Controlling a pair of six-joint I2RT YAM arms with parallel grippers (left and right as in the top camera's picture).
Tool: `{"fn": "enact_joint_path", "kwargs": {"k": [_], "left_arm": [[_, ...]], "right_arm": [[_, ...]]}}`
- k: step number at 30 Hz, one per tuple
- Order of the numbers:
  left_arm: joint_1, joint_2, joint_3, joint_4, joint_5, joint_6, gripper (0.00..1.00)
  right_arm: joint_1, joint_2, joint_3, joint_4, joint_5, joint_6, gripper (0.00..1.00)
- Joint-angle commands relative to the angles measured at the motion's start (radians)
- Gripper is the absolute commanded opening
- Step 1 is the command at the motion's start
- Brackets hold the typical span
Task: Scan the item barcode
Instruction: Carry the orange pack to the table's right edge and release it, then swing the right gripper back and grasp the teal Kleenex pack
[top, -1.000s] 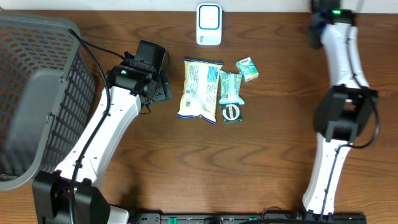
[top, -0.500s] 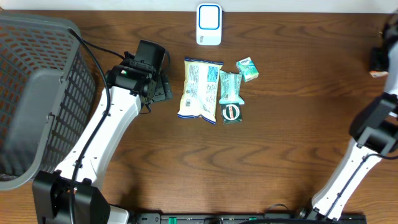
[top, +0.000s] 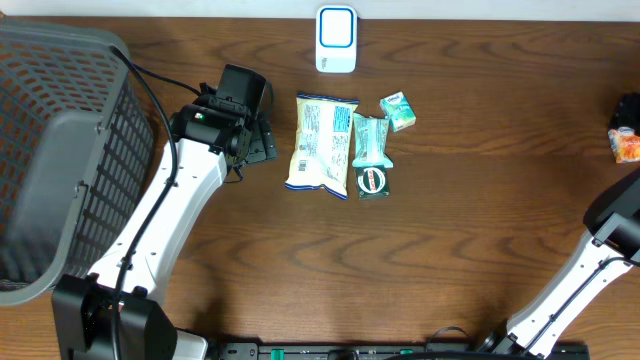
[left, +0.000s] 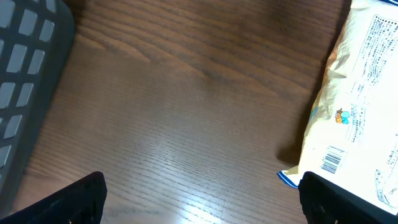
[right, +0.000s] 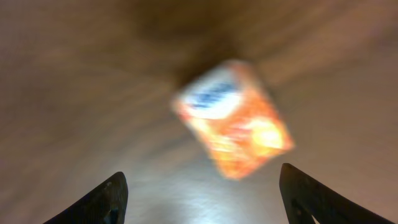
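The counter (top: 450, 250) was dark brown wood grain, the basket (top: 50, 120) grey mesh, the snack bag (top: 320, 145) cream with blue edges, the packet (right: 233, 118) orange.

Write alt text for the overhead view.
A snack bag lies mid-table beside a teal pack and a small green box, with a white scanner at the far edge. The left hand sits just left of the bag; a gray basket fills the left side, and an orange packet is at the right edge.
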Motion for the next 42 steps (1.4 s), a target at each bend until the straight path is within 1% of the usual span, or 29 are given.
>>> {"fn": "enact_joint_path", "kwargs": {"k": [1, 4, 6, 9, 10, 11, 12, 17, 19, 21, 23, 24, 25, 27, 31, 33, 35, 37, 42], "left_arm": [[0.002, -0.009, 0.005, -0.005, -0.016, 0.006, 0.98], [0.002, -0.009, 0.005, -0.005, -0.016, 0.006, 0.98], [0.002, -0.009, 0.005, -0.005, -0.016, 0.006, 0.98], [0.002, -0.009, 0.005, -0.005, -0.016, 0.006, 0.97], [0.002, -0.009, 0.005, -0.005, -0.016, 0.006, 0.98], [0.002, -0.009, 0.005, -0.005, -0.016, 0.006, 0.98], [0.002, -0.009, 0.005, -0.005, -0.016, 0.006, 0.98], [0.002, -0.009, 0.005, -0.005, -0.016, 0.006, 0.98], [0.002, -0.009, 0.005, -0.005, -0.016, 0.006, 0.98], [0.002, -0.009, 0.005, -0.005, -0.016, 0.006, 0.98], [0.002, -0.009, 0.005, -0.005, -0.016, 0.006, 0.98], [0.002, -0.009, 0.005, -0.005, -0.016, 0.006, 0.98], [0.002, -0.009, 0.005, -0.005, -0.016, 0.006, 0.97], [0.002, -0.009, 0.005, -0.005, -0.016, 0.006, 0.98], [0.002, -0.009, 0.005, -0.005, -0.016, 0.006, 0.98], [0.002, -0.009, 0.005, -0.005, -0.016, 0.006, 0.98], [0.002, -0.009, 0.005, -0.005, -0.016, 0.006, 0.98], [0.002, -0.009, 0.005, -0.005, -0.016, 0.006, 0.98], [0.002, -0.009, 0.005, -0.005, -0.016, 0.006, 0.98]], "right_arm": [[0.027, -0.006, 0.015, -0.004, -0.352, 0.024, 0.72], [0.053, -0.006, 0.015, -0.009, -0.53, 0.024, 0.71], [0.08, -0.006, 0.015, -0.024, -0.605, 0.024, 0.71], [0.124, -0.006, 0.015, -0.057, -0.623, 0.024, 0.73], [0.141, -0.006, 0.015, -0.068, -0.623, 0.024, 0.75], [0.164, -0.006, 0.015, -0.085, -0.623, 0.024, 0.8], [0.184, -0.006, 0.015, -0.099, -0.622, 0.023, 0.82], [0.295, -0.006, 0.003, -0.101, -0.62, 0.024, 0.81], [0.347, -0.006, -0.007, -0.083, -0.603, 0.024, 0.78], [0.397, -0.006, -0.018, -0.059, -0.567, 0.024, 0.78], [0.454, -0.006, -0.032, -0.033, -0.507, 0.024, 0.82], [0.479, -0.006, -0.039, -0.021, -0.473, 0.024, 0.88], [0.502, -0.006, -0.048, -0.006, -0.438, 0.024, 0.92], [0.549, -0.006, -0.076, 0.026, -0.368, 0.024, 0.93], [0.615, -0.006, -0.146, 0.097, -0.283, 0.024, 0.9], [0.641, -0.006, -0.188, 0.141, -0.248, 0.024, 0.85], [0.661, -0.006, -0.229, 0.178, -0.241, 0.024, 0.86], [0.679, -0.006, -0.257, 0.193, -0.241, 0.024, 0.88], [0.699, -0.006, -0.29, 0.201, -0.264, 0.024, 0.91]]}}
